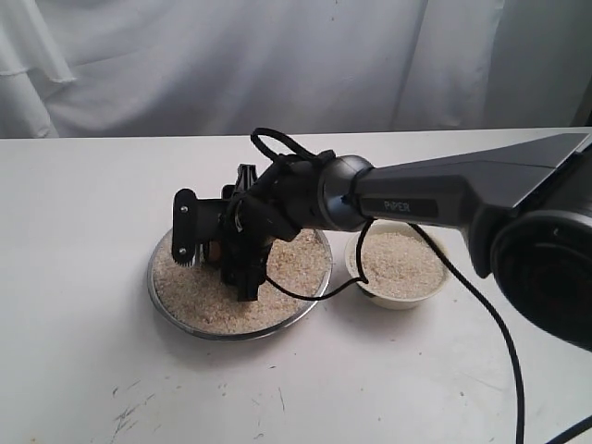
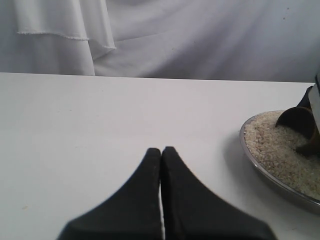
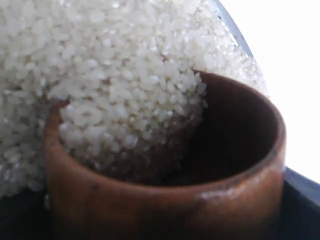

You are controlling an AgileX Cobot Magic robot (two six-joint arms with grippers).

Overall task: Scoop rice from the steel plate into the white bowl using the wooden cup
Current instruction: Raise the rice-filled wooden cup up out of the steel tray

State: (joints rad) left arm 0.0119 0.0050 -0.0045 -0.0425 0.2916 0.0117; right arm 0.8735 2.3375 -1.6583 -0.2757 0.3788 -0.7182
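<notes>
The steel plate (image 1: 185, 326) holds a bed of rice (image 1: 296, 264). My right gripper (image 1: 215, 266) reaches across over the plate and is shut on the wooden cup (image 1: 215, 250). The cup (image 3: 165, 205) lies tipped with its mouth pushed into the rice (image 3: 115, 75), and grains spill into its dark inside. The white bowl (image 1: 398, 301) stands just right of the plate with rice in it. My left gripper (image 2: 161, 150) is shut and empty, over bare table a little way from the plate (image 2: 265, 172), where the cup (image 2: 296, 120) shows in the rice.
A black cable (image 1: 481, 305) hangs from the right arm across the bowl and the table's right side. White cloth (image 1: 277, 55) hangs behind the table. Scuff marks (image 1: 125, 416) mark the tabletop near the front left.
</notes>
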